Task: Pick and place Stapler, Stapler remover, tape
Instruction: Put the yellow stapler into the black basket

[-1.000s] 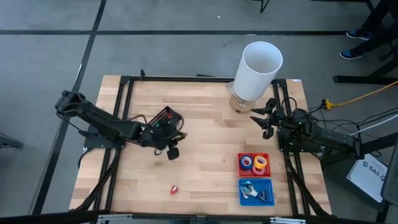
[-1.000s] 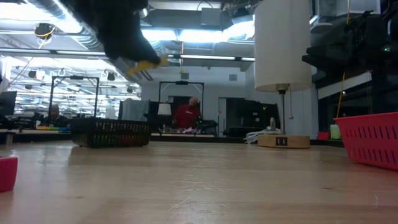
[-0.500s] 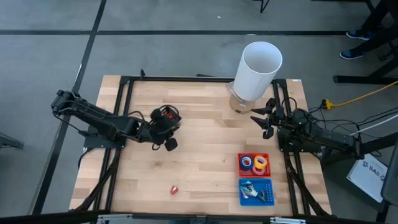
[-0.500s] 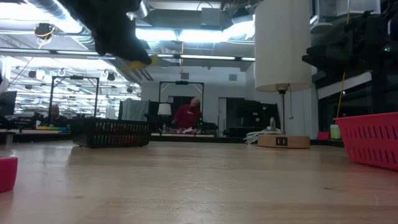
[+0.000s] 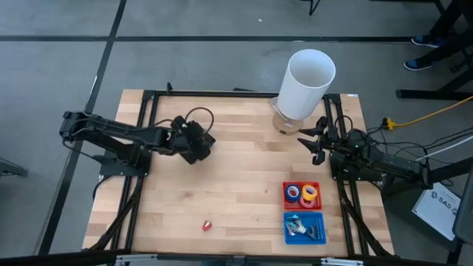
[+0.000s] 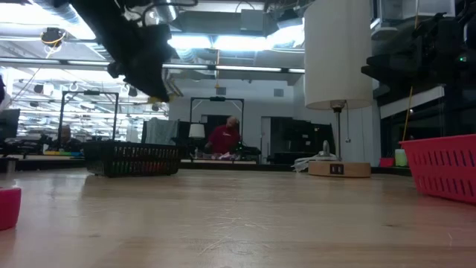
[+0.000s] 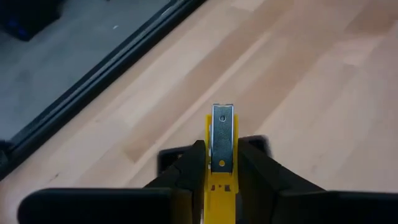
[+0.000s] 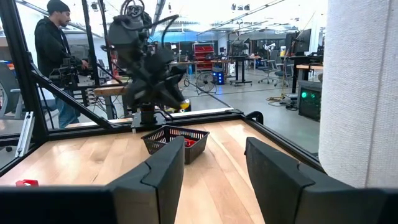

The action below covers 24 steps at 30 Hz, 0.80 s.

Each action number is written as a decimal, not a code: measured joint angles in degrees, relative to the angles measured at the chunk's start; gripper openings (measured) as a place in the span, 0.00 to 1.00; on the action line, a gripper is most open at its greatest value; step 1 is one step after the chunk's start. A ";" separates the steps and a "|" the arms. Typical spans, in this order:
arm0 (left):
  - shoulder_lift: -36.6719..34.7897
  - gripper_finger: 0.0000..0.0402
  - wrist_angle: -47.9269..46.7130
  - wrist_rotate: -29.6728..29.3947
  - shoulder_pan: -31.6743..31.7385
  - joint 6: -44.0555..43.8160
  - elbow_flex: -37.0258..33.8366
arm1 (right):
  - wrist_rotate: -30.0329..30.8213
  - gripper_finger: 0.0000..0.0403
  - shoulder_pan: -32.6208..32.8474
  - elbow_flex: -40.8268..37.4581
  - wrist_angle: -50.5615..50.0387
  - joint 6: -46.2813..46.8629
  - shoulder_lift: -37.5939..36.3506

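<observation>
Tape rolls [image 5: 301, 193], three of them, sit in one red basket [image 5: 286, 200] near the table's right front; a blue basket [image 5: 321, 219] beside it holds small items. Left gripper [image 7: 221, 163], raised over the table's left half, is clamped on a yellow stapler [image 7: 222, 138]. Right gripper [image 5: 311, 141] waits with fingers apart beside one white cylinder [image 5: 307, 85].

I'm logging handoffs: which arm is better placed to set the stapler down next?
Left. The left gripper is shut on the yellow stapler above the table; the right gripper sits open and empty beside the white cylinder.
</observation>
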 joint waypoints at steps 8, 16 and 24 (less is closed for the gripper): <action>0.02 0.19 0.97 1.57 3.81 -1.59 -3.84 | 0.00 0.43 0.00 -0.02 0.02 0.00 0.00; 0.07 0.19 8.95 6.32 4.10 -4.56 -11.13 | 0.00 0.43 -0.01 -0.02 0.01 0.00 0.00; 0.07 0.19 13.42 9.75 4.08 -9.28 -16.67 | 0.00 0.43 0.00 -0.02 0.01 0.00 0.01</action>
